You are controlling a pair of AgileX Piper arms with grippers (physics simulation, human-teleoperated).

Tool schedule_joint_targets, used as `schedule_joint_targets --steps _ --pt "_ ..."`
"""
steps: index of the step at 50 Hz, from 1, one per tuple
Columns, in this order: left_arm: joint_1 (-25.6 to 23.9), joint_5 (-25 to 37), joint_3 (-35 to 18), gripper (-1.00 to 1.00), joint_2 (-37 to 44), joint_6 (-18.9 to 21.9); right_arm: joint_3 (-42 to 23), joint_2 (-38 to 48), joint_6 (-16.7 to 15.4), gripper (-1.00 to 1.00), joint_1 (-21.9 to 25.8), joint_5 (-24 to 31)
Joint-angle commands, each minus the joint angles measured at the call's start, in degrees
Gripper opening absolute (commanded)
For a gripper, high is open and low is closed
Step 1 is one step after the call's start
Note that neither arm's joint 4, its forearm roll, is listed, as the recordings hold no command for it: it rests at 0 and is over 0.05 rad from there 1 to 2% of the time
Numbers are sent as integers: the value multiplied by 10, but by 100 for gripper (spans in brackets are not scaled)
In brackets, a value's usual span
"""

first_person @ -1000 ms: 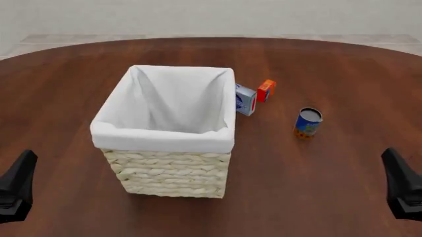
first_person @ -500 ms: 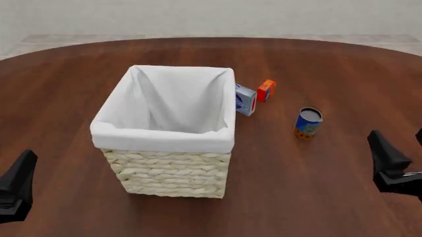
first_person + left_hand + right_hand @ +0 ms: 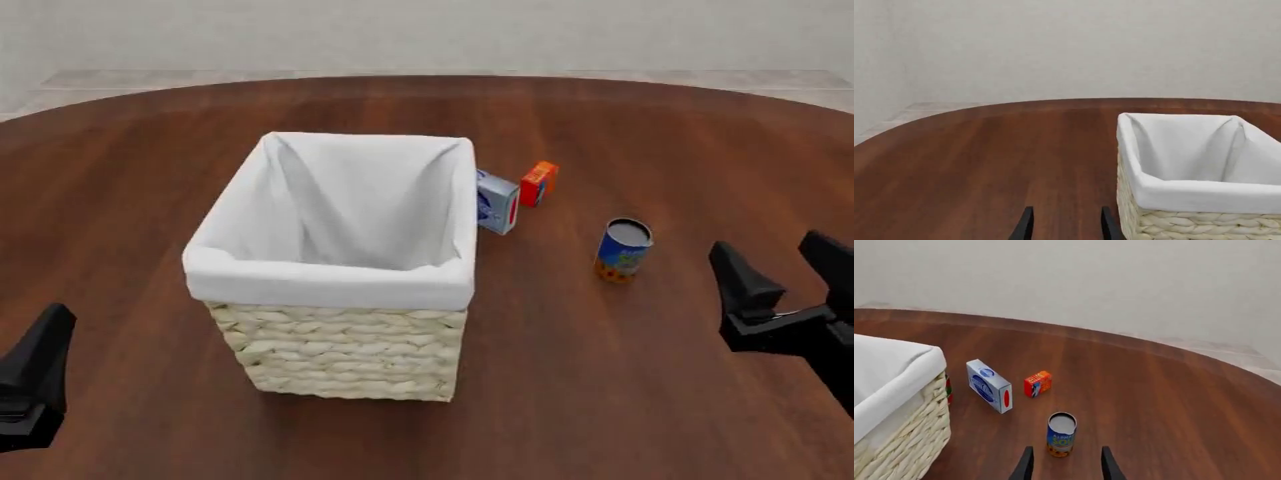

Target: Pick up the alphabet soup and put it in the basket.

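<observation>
blue-labelled alphabet soup (image 3: pixel 623 249) stands untouched on the table (image 3: pixel 641 120), right of the basket (image 3: pixel 336 265) and well apart from it, near two small boxes. nothing is done yet: reaching, grasping, lifting and dropping it in all remain. its long axis is upright, grey lid facing up. the right gripper (image 3: pixel 779 282), jaws spread and empty, sits right of the can. the left gripper (image 3: pixel 1063 226) is likewise spread, empty, at the near left.
</observation>
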Motion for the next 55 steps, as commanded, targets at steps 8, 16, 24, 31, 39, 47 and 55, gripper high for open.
schedule_joint_targets --steps 8,16,24,31,39,47,55 --pt "0 0 0 100 0 0 -27 83 -3 100 9 -46" --pt "0 0 0 100 0 0 -41 138 -1 100 12 -68" --pt "0 0 0 100 0 0 -52 181 -8 100 15 -83" --pt "0 0 0 100 0 0 -63 200 -8 100 14 -86" --pt "0 0 0 100 0 0 -71 219 -10 100 15 -91" --pt "0 0 0 100 0 0 -86 245 -15 100 17 -95" --pt "0 0 0 100 0 0 -98 257 -14 100 15 -95"
